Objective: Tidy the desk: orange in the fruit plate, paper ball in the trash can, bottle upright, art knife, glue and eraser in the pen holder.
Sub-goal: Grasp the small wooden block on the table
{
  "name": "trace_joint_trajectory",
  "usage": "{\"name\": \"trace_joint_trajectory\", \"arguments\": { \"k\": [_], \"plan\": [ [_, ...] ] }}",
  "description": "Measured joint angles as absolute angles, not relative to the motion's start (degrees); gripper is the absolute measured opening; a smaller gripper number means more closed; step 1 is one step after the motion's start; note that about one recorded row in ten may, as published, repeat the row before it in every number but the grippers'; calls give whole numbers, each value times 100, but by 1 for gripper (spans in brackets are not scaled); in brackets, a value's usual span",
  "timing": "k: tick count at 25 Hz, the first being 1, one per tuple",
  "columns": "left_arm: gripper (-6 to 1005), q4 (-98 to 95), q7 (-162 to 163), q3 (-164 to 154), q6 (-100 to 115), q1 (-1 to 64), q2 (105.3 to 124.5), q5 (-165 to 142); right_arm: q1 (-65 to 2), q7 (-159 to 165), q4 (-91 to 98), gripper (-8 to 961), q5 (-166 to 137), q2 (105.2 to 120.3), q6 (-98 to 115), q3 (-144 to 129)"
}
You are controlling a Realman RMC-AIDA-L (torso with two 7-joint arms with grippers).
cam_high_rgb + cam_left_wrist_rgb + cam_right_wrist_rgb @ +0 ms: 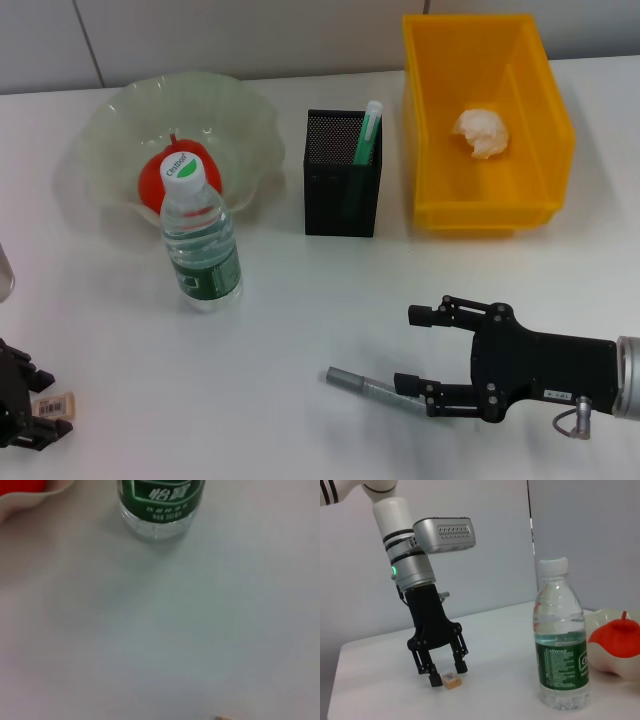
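orange [152, 180] in fruit plate [120, 110], bottle [200, 240] before

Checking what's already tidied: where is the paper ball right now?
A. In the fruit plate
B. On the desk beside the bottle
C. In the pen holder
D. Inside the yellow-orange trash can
D: the paper ball lies on the floor of the trash can, within its walls.
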State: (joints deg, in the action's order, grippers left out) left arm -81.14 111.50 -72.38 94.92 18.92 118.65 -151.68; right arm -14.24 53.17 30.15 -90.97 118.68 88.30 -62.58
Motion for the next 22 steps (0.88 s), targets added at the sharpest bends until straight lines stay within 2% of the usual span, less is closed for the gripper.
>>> {"name": "trace_joint_trajectory", "arguments": {
  "k": [3,15,22],
  "plan": [
    [632,-8083,11139,-7277,9469,1918,11865,-15170,-1424,5317,3014,788,-9100,11875,8817,-6257],
    [346,-7975,11108,-7297,9450,1959,11856,-15215,-1449,5317,2988,789,-9106,11867,8783,-6267],
    [285,-7769,11088,-7289,9443,2079,11843,-15216,-1474,5317,2977,788,-9106,11865,8778,-6267]
  ]
}}
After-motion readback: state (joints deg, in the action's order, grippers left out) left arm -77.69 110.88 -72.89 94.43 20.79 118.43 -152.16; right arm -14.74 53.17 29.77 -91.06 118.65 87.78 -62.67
